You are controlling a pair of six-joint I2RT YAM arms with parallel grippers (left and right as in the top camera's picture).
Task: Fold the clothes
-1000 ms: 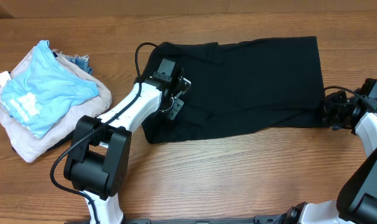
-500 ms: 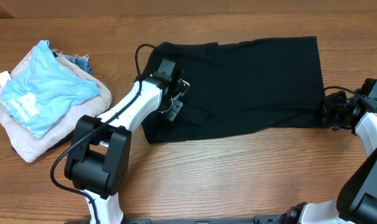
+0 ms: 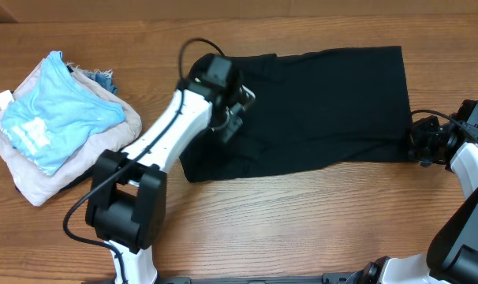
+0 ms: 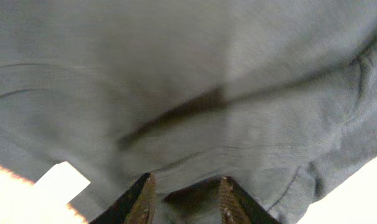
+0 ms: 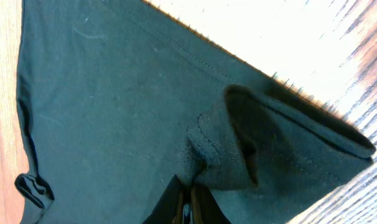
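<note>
left gripper (image 3: 237,106) has lifted and swung inward over the black garment (image 3: 326,102) lying on the tabletop (image 3: 302,229); i can't tell its grip. right gripper (image 5: 186,208) pinches the corner, so folding seems underway.

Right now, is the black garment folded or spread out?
Spread out: the black garment lies flat across the table, only its corner bunched in the right gripper.

Readable text: none.
White tag (image 3: 3,99) on clothes pile (image 3: 57,170): too small to read.
White label (image 4: 61,182) by black garment (image 4: 238,81): no writing visible.
</note>
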